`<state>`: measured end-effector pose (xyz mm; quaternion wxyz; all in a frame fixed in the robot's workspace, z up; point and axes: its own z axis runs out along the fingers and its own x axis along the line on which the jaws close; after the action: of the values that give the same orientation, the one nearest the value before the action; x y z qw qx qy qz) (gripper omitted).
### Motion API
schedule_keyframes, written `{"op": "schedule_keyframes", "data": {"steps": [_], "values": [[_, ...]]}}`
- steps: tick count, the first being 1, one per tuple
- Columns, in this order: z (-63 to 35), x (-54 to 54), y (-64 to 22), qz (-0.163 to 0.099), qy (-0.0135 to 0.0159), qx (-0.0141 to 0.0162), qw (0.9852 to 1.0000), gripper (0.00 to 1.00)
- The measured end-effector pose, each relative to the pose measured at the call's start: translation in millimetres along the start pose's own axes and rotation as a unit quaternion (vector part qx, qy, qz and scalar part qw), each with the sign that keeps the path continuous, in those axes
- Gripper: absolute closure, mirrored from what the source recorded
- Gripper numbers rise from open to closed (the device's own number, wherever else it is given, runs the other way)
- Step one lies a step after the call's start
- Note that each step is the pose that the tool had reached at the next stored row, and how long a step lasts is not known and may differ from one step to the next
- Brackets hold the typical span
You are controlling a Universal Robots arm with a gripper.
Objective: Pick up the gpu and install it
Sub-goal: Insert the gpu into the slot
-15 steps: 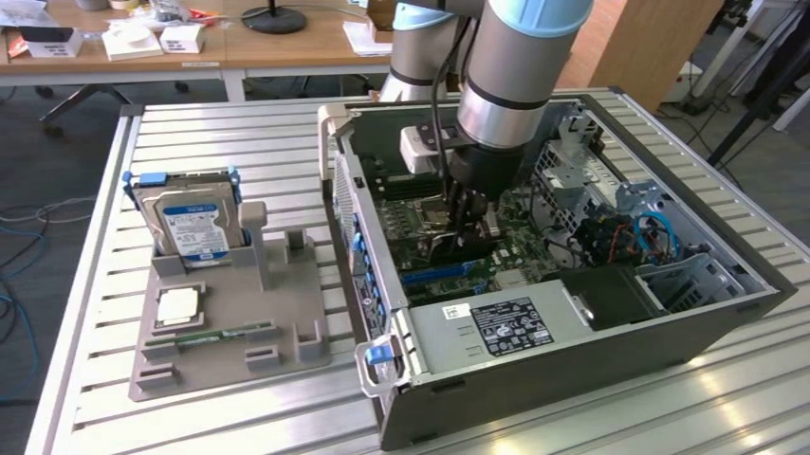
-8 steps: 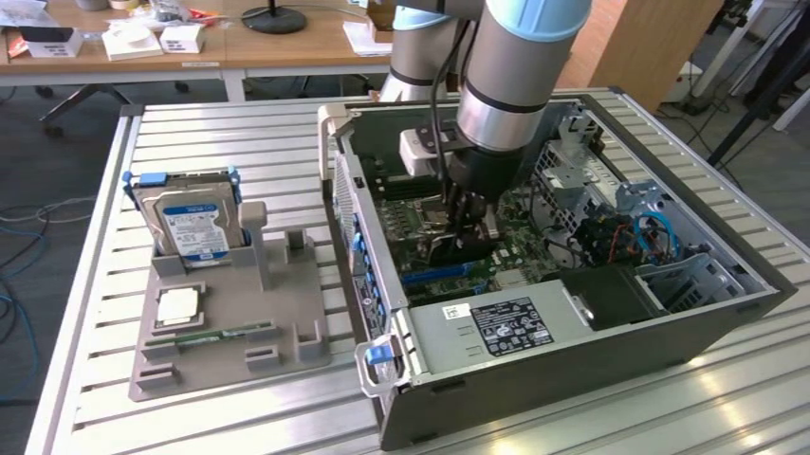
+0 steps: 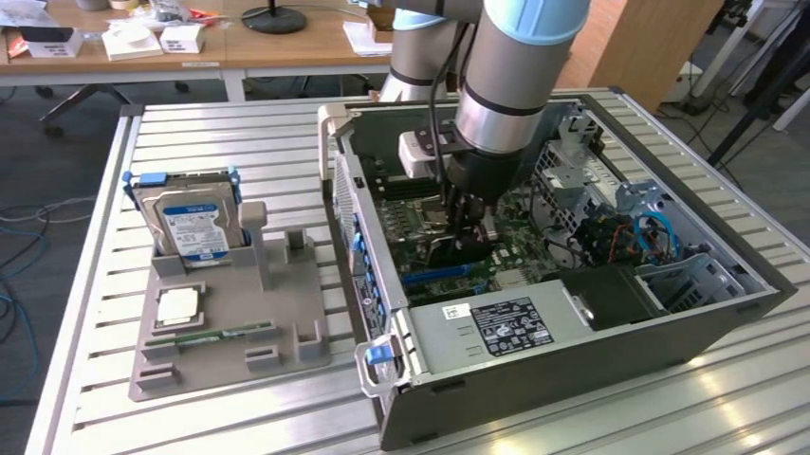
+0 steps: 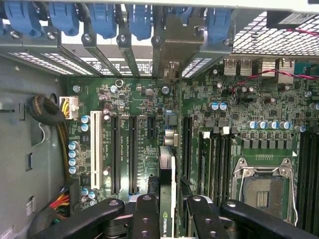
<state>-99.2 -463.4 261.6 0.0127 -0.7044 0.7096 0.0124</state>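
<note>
Slatted table (image 3: 228, 142) carries an open computer case (image 3: 570, 379); inside, the gripper (image 4: 170, 201) clamps the gpu (image 4: 167, 221) edge-on, seemingly above the motherboard (image 4: 149, 102).

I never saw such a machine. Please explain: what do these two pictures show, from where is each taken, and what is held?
This is one robot arm with a two-fingered hand. The exterior view comes from a camera off the arm: the arm reaches into an open computer case on a slatted metal table. On the exterior view's left, a grey holder carries an upright hard drive and a memory stick. The wrist view comes from a camera on the arm, looking past the hand at the motherboard. The hand grips the gpu, a thin card seen edge-on.
</note>
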Motion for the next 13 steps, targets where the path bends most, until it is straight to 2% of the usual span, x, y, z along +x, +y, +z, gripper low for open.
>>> {"op": "schedule_keyframes", "data": {"steps": [13], "values": [[2.4,0.1,0.3,0.0,0.0001,0.0,1.0,0.73]]}}
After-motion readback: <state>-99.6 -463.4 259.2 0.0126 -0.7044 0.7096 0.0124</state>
